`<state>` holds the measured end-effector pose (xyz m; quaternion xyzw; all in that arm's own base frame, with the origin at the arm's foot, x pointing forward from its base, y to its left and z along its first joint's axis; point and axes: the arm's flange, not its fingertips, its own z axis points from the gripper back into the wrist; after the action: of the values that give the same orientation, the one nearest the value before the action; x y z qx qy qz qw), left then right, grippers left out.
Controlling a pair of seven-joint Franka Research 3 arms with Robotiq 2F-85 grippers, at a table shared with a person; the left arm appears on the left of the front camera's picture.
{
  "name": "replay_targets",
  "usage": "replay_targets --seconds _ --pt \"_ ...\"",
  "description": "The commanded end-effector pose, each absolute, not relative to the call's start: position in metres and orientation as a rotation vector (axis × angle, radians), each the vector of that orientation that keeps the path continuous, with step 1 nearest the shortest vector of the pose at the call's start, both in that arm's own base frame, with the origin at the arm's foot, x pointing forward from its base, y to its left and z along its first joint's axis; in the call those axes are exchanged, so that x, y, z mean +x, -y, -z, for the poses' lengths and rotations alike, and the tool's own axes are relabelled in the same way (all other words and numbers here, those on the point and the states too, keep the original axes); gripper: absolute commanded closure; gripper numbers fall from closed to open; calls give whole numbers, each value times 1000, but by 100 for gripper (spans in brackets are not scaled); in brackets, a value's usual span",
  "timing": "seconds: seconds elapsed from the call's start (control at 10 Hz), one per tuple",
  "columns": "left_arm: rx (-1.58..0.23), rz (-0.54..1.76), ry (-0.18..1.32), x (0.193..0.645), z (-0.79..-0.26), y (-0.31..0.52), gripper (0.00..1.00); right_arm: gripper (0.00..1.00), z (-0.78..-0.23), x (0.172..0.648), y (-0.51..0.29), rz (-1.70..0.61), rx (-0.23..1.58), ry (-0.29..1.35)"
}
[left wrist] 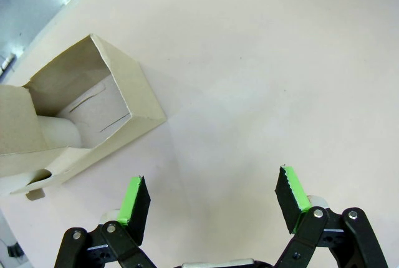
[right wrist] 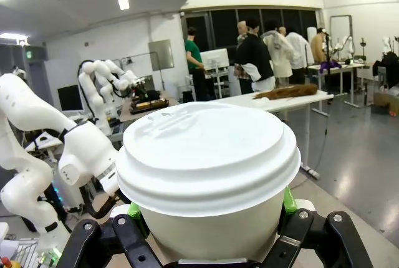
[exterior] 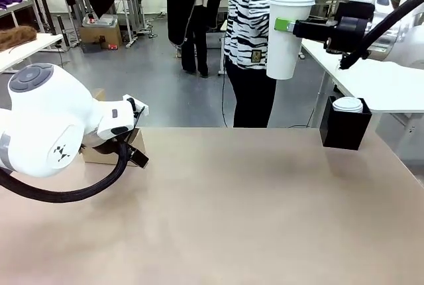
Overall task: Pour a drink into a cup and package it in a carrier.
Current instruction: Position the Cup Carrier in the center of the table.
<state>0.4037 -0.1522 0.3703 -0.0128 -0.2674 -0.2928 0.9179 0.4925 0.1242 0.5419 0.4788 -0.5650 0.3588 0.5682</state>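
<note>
Cup point(exterior: 286, 36) gripped aloft by right jaws; left jaws open near carrier point(left wrist: 81, 156); black box point(exterior: 341, 134) far right

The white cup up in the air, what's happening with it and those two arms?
The right gripper holds the lidded white cup high in the air on the right. The left gripper hangs open and empty above the table, beside the brown cardboard carrier. A second lidded cup sits in a black box near the far right corner.

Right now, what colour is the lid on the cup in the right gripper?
The lid is white, matching the cup; clearest in the right wrist view.
</note>
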Motion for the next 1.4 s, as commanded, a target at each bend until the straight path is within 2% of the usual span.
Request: replay_targets --seconds 0.0,0.2,0.3,0.7,0.9,1.1,1.3 --pt "-29 601 550 404 -370 152 0 12 -547 495 -127 -856 1124 1351" --pt "-26 602 550 404 -370 152 0 12 -547 495 -127 -856 1124 1351" --pt "-26 614 576 408 -386 153 0 12 -547 495 -127 -856 1124 1351" --pt "9 491 438 390 -502 157 0 12 -547 495 -127 -856 1124 1351" --pt "44 410 444 395 -560 149 0 12 -547 495 -127 -856 1124 1351" --pt "30 342 417 425 -600 128 0 12 -547 495 -127 -856 1124 1351" --pt "26 267 379 472 -597 104 0 12 -547 495 -127 -856 1124 1351"
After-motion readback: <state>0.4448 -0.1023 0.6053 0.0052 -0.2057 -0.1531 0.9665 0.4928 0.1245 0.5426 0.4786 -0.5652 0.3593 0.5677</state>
